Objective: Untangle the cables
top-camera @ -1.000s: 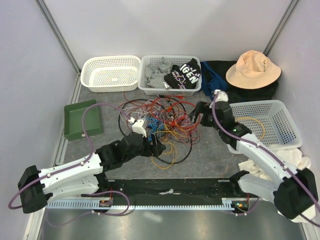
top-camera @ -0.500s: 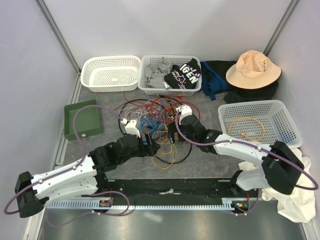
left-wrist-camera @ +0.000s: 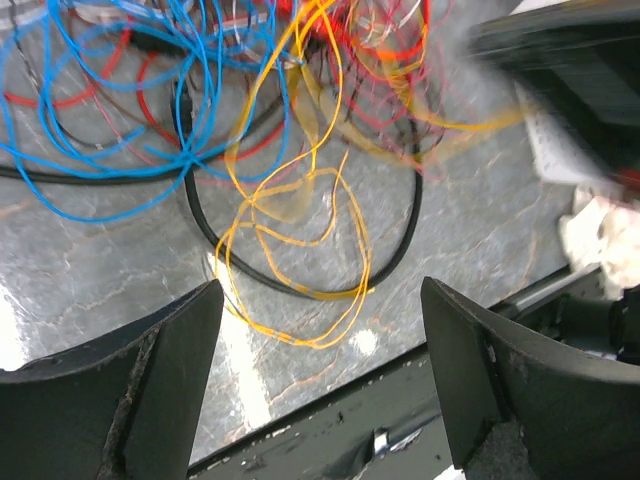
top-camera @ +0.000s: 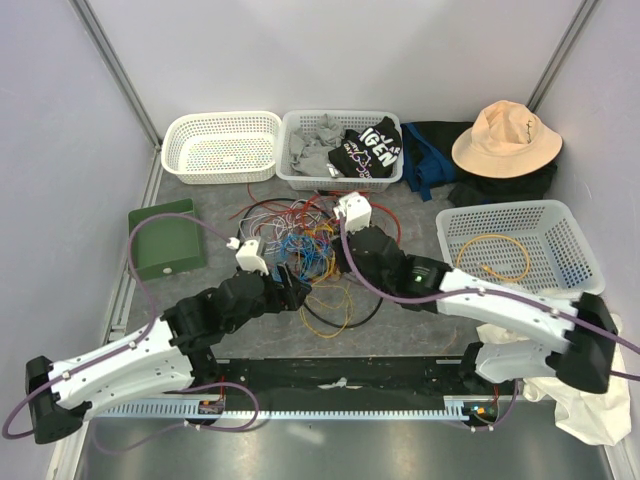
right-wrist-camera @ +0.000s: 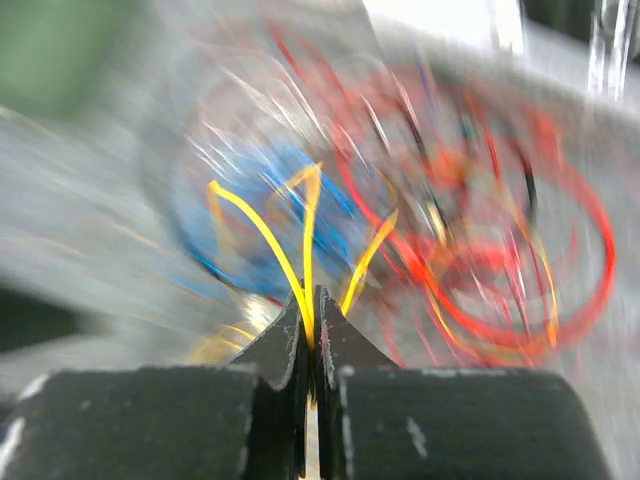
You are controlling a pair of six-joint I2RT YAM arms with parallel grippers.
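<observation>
The cables (top-camera: 310, 235) lie as a loose tangle of red, blue, yellow, white and black strands at the table's centre. My right gripper (top-camera: 338, 262) reaches into the tangle from the right. In the right wrist view that gripper (right-wrist-camera: 312, 300) is shut on a thin yellow cable (right-wrist-camera: 265, 235), whose strands fan up from the tips in front of blurred red and blue wires. My left gripper (top-camera: 298, 290) hovers at the tangle's near left side. The left wrist view shows it (left-wrist-camera: 320, 285) wide open and holding nothing, above a yellow loop (left-wrist-camera: 352, 250) and a black cable (left-wrist-camera: 192, 205).
Two white baskets stand at the back: one (top-camera: 222, 118) holds nothing, the other (top-camera: 340, 183) holds clothes. A larger white basket (top-camera: 505, 208) at the right holds an orange cable coil (top-camera: 495, 255). Also here are a green tray (top-camera: 165, 240), a hat (top-camera: 505, 138), white cloth (top-camera: 590, 400) and a black front rail (top-camera: 340, 375).
My right arm swung from beside the right basket to the tangle, and its jaws went from open to shut on a yellow cable. The left gripper shifted slightly left and stayed open.
</observation>
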